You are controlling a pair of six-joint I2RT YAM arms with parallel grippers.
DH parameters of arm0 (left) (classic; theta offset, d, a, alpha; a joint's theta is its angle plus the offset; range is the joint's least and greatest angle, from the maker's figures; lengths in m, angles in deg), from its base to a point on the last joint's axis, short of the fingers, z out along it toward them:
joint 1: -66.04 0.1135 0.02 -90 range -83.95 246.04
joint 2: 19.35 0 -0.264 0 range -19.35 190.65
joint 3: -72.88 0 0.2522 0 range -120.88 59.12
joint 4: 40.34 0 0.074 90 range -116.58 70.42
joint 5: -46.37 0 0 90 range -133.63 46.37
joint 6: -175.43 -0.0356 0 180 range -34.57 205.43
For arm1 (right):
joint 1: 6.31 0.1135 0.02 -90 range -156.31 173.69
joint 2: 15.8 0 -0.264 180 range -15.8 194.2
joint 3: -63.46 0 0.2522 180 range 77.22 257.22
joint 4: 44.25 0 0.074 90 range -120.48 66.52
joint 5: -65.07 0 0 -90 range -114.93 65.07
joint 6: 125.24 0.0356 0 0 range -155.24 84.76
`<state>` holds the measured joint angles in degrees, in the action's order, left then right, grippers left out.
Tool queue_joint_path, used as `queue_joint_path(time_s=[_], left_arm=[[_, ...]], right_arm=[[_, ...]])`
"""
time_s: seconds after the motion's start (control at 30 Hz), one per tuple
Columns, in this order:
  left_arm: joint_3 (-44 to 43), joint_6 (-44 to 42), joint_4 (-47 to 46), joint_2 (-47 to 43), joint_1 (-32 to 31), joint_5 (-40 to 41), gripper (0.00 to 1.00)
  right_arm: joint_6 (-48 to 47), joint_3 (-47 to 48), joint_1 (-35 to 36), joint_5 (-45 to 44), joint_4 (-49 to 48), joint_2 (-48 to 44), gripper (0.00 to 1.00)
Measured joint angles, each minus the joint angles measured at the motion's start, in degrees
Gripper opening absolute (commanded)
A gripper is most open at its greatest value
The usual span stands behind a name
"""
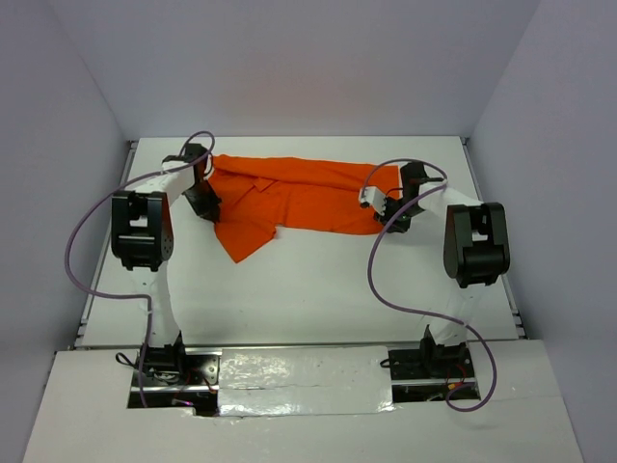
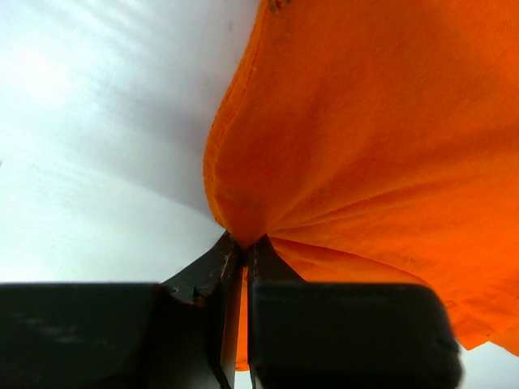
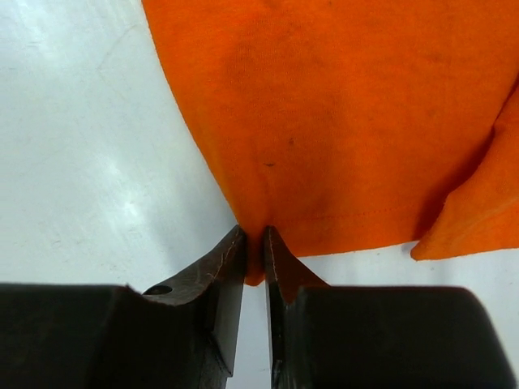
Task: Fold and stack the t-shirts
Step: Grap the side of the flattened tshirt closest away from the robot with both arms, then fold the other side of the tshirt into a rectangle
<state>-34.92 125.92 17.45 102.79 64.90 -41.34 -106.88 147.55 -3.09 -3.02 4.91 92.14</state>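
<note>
The orange t-shirt [image 1: 289,193] lies stretched across the far part of the white table [image 1: 308,289], with one corner hanging down toward the front left. My left gripper [image 1: 207,198] is shut on its left edge; in the left wrist view the cloth [image 2: 365,138] bunches into the closed gripper [image 2: 243,241]. My right gripper [image 1: 388,217] is closing on the shirt's right corner; in the right wrist view the hemmed edge [image 3: 349,121] is between the fingers of the gripper [image 3: 255,235].
Grey walls [image 1: 58,145] enclose the table on the left, back and right. Purple cables [image 1: 386,280] loop from both arms above the table. The arm bases [image 1: 164,362] sit at the near edge.
</note>
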Motion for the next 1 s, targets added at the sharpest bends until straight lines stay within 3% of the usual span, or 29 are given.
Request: queue_joint_path(time_s=[0.2,0.37,0.4,0.67,0.83,1.0], left_arm=[[7.96,-0.22,-1.07,-6.75,0.00,-0.72,0.00],[16.39,-0.24,-3.10,-18.12,-0.02,-1.55,0.00],[18.16,-0.22,-3.45,-20.37,-0.02,-1.79,0.00],[31.10,0.02,-4.24,-32.94,-0.02,-4.02,0.00],[32.39,0.04,-2.25,-39.52,-0.02,-5.66,0.00],[26.95,0.00,-0.31,-40.28,0.07,-7.74,0.00]], right_arm=[[-0.39,-1.70,-0.44,2.19,2.34,-3.72,0.12],[-0.50,-3.61,-1.31,4.92,4.33,-9.40,0.10],[-0.55,-4.20,-1.42,5.35,4.81,-10.78,0.00],[-1.86,-10.43,-2.40,9.33,9.84,-21.07,0.00],[-3.30,-11.91,-3.80,12.00,14.36,-26.82,0.00],[-2.71,-10.84,-4.63,14.67,16.31,-29.70,0.00]])
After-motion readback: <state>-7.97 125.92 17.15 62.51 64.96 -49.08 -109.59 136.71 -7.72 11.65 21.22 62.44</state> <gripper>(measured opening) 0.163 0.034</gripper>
